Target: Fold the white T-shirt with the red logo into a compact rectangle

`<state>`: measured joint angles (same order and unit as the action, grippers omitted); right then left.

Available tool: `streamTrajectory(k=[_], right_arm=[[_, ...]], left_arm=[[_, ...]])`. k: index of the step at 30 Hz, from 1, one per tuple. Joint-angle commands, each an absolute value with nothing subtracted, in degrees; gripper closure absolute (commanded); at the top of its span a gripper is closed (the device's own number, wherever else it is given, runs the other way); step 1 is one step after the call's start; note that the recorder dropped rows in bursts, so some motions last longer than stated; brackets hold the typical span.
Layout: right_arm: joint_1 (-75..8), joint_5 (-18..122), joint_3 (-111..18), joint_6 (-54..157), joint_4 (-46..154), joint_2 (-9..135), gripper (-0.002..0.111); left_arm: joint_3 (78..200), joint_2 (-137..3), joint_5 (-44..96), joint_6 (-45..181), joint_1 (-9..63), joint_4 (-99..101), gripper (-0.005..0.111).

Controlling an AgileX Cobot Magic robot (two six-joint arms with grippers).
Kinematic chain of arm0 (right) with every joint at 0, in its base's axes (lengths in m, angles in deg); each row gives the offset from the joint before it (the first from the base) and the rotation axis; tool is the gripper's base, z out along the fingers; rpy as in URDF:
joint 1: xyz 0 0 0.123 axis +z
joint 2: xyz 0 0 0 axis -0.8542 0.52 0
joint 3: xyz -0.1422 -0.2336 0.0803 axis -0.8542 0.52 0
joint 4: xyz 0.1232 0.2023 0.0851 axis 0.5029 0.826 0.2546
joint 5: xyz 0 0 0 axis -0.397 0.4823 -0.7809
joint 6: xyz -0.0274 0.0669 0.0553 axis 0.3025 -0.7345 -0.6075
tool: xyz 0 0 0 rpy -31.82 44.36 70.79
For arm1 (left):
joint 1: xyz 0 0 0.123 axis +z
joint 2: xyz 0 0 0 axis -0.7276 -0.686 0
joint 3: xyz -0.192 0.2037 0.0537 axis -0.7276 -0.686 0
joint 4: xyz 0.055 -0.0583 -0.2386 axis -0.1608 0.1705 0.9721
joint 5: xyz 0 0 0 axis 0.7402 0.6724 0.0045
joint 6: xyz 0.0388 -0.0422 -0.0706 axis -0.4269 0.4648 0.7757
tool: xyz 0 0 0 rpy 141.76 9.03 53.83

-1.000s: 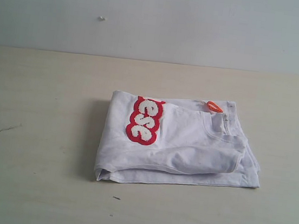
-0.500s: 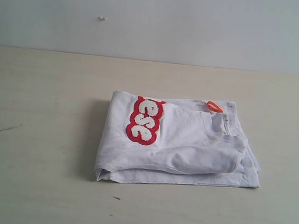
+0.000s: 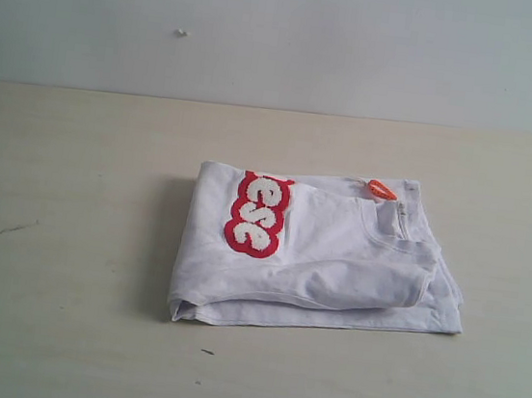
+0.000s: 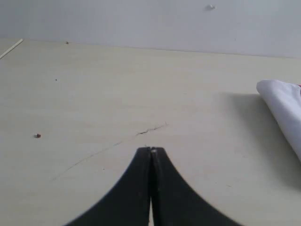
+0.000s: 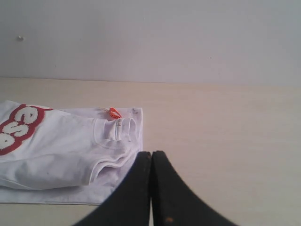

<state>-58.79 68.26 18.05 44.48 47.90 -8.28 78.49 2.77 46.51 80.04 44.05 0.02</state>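
White cotton sat folded mid-bench: the white T-shirt (image 3: 317, 254) was a stacked, roughly rectangular bundle, a bit right of centre in the exterior view, its layers showing along the near edge. On the top layer, by the left fold, ran the red logo (image 3: 257, 214). Only "ese" was readable, the rest tucked under. An orange neck tag (image 3: 381, 189) poked up at the far edge, w/ the ribbed collar (image 3: 393, 232) just beside it.

The pale bench (image 3: 73, 185) carried a dark scratch (image 3: 10, 229) well left of the shirt and a tiny fleck (image 3: 206, 352) near its front edge. Behind was a grey wall (image 3: 362, 46) w/ a small speck (image 3: 181, 32).

My left fingers (image 4: 151, 151) were pressed tip to tip, gripping nothing, w/ bare bench btw them and the shirt, which the frame cut off to one corner. My right fingers (image 5: 151, 154) were likewise clamped together and empty, by the collar side. They hung well above the bench, not touching the shirt.
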Motion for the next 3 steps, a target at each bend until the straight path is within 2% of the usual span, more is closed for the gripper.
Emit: streamTrajectory(k=[1, 3], right_arm=[[-59.2, 68.1, 18.3, 44.4, 47.8, -8.6, 0.108], [-59.2, 68.1, 18.3, 44.4, 47.8, -8.6, 0.108]], left_arm=[[78.4, 3.1, 45.8, 79.9, 44.3, -0.2, 0.107], [78.4, 3.1, 45.8, 79.9, 44.3, -0.2, 0.107]])
